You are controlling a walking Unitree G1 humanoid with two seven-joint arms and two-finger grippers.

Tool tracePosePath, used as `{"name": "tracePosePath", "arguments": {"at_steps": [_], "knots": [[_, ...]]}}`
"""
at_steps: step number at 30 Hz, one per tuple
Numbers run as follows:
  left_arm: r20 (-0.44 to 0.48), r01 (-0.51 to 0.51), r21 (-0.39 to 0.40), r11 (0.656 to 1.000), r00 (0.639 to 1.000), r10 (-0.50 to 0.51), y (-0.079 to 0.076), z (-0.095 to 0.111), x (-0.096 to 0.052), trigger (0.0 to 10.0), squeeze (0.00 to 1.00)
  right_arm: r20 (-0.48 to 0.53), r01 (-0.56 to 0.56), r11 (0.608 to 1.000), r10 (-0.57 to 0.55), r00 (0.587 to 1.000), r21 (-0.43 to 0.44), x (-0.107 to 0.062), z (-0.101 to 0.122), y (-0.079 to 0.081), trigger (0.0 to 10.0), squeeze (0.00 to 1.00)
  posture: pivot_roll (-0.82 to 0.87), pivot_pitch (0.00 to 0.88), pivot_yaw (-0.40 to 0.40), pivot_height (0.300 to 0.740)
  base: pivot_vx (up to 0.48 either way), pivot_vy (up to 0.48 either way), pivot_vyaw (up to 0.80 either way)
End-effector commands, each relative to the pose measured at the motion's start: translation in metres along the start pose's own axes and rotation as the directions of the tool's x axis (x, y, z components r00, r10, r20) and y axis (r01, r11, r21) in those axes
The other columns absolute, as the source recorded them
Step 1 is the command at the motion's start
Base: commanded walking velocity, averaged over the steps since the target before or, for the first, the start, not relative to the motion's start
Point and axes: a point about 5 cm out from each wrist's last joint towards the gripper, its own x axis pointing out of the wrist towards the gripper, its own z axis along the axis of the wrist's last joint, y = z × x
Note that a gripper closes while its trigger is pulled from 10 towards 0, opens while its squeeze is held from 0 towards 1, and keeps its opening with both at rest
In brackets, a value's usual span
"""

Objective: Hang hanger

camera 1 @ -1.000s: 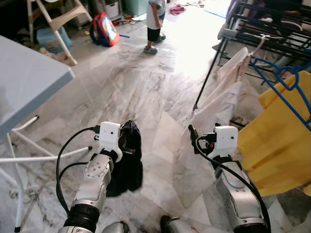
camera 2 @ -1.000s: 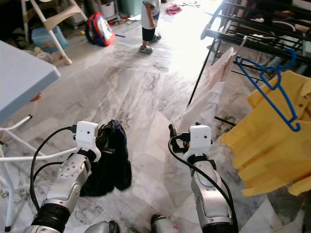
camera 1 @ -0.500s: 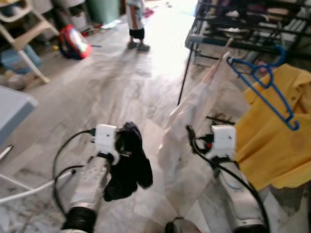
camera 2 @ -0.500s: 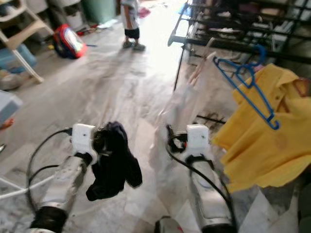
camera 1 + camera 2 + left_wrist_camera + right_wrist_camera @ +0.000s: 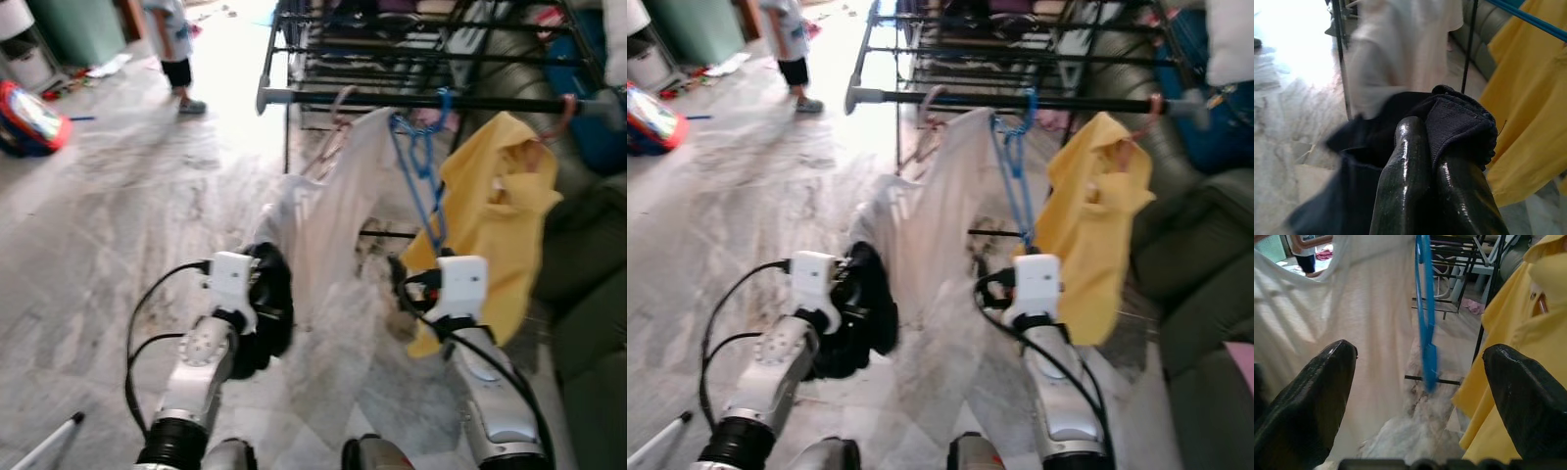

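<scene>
A blue plastic hanger [image 5: 421, 166] hangs bare on the drying rack's dark rail [image 5: 372, 97], between a white shirt [image 5: 328, 211] and a yellow shirt [image 5: 490, 220]. My right gripper [image 5: 1420, 350] is open and level with the hanger's lower end [image 5: 1426, 338], a short way in front of it, with nothing between its fingers. My left gripper [image 5: 1430, 132] is shut on a dark navy garment [image 5: 1462, 122], which droops over the fingers and hangs below the wrist [image 5: 269, 313] beside the white shirt.
A person [image 5: 174, 44] stands on the marble floor at the far left. A red bag [image 5: 24, 116] lies at the left edge. A dark green sofa [image 5: 588, 294] stands to the right of the rack. A white rod [image 5: 44, 446] crosses the near-left floor.
The view has swung right and closer to the rack, so the hanger and shirts are now straight ahead. The table has left the view. The left gripper still holds the dark garment.
</scene>
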Motion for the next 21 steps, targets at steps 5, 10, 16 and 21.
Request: {"name": "tracePosePath", "arguments": {"at_steps": [5, 10, 16, 21], "knots": [[0.025, -0.027, 0.004, 1.000, 0.999, 0.026, 0.0078, 0.0028, -0.0058, 10.0, 0.00, -0.006, -0.020, 1.000, 0.020, 1.000, -0.003, -0.0028, -0.0014, 0.0073, 10.0, 0.00, -0.12, 0.190, -0.011, 0.740, 0.000, 0.000, 0.00], [0.030, -0.011, 0.014, 1.000, 0.999, 0.010, 0.0062, 0.0034, -0.0068, 10.0, 0.00, -0.008, -0.022, 1.000, 0.022, 1.000, -0.010, -0.0033, -0.0019, 0.0091, 10.0, 0.00, -0.12, 0.197, -0.009, 0.740, 0.000, 0.000, 0.00], [0.031, 0.007, 0.014, 1.000, 0.999, -0.008, 0.0044, 0.0042, -0.0079, 10.0, 0.00, -0.006, -0.008, 1.000, 0.008, 1.000, -0.021, -0.0014, 0.0001, 0.0074, 10.0, 0.00, -0.12, 0.204, -0.006, 0.740, 0.000, 0.000, 0.00], [0.037, 0.031, 0.034, 0.999, 0.999, -0.032, 0.0026, 0.0054, -0.0089, 10.0, 0.00, 0.007, 0.018, 0.999, -0.018, 1.000, -0.040, 0.0006, 0.0038, 0.0023, 10.0, 0.00, -0.12, 0.212, -0.003, 0.740, 0.000, 0.000, 0.00]]}}
